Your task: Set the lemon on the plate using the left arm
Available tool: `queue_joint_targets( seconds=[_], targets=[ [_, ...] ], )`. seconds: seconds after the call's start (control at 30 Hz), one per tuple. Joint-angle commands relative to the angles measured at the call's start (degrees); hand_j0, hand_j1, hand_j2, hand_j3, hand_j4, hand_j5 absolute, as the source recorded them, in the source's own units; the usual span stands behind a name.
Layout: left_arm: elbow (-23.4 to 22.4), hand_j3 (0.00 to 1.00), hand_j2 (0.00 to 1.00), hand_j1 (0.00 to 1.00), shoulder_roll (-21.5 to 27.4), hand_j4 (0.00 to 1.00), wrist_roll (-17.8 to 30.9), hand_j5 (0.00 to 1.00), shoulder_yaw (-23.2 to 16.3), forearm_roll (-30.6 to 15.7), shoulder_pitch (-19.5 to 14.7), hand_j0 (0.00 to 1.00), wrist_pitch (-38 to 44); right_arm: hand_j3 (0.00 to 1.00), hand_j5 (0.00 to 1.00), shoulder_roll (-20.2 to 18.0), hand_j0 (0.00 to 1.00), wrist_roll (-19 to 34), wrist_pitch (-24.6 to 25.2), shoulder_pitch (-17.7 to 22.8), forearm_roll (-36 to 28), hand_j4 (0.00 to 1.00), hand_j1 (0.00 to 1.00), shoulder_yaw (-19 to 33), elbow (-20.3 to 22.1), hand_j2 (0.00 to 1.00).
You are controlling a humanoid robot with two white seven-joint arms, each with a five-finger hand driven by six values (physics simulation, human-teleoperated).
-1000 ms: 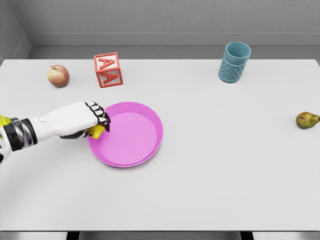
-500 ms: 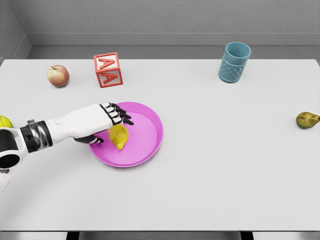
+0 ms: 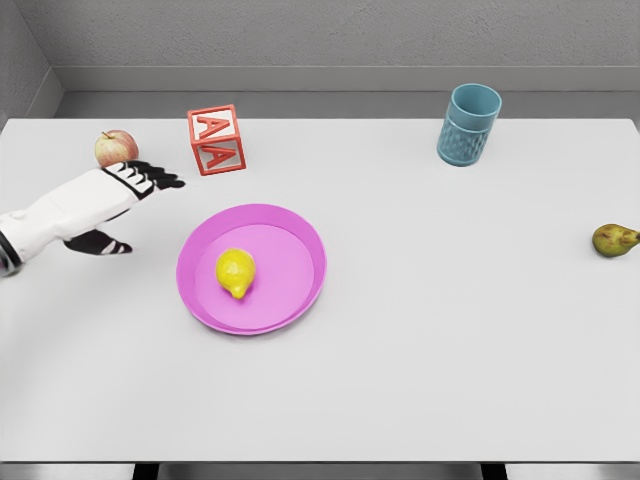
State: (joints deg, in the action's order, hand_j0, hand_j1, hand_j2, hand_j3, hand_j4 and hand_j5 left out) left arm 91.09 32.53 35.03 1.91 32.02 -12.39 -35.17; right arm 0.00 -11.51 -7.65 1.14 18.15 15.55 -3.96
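The yellow lemon [image 3: 236, 272] lies inside the pink plate [image 3: 300, 240], a little left of its middle. My left hand [image 3: 125, 200] is off to the plate's left, clear of its rim, with its black fingers [image 3: 152, 178] stretched out and nothing in them. It hovers just below the apple. The right arm does not show.
A red apple [image 3: 114, 147] sits at the back left, partly behind my fingers. A red letter block [image 3: 216, 139] stands behind the plate. A teal cup [image 3: 468, 124] is at the back right and a pear [image 3: 614, 239] near the right edge.
My left hand carried the lemon over the plate, let it go there, and has pulled back up and to the left with its fingers spread. The lemon stays on the plate.
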Motion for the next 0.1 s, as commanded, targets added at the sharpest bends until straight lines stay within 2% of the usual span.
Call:
queue_joint_targets(
  seconds=[0.0,0.07],
  targets=[
    [-0.5,1.0,1.0,1.0,-0.1,1.0,0.0,1.0,0.5,-0.5,0.0,1.0,0.2,1.0,1.0,0.0,1.0,0.0,0.0,0.0,0.0,1.0,1.0,0.0,0.0,1.0],
    [-0.5,1.0,1.0,1.0,-0.3,1.0,0.0,1.0,0.5,-0.6,0.0,1.0,0.2,1.0,1.0,0.0,1.0,0.0,0.0,0.0,0.0,1.0,1.0,0.0,0.0,1.0]
  ],
)
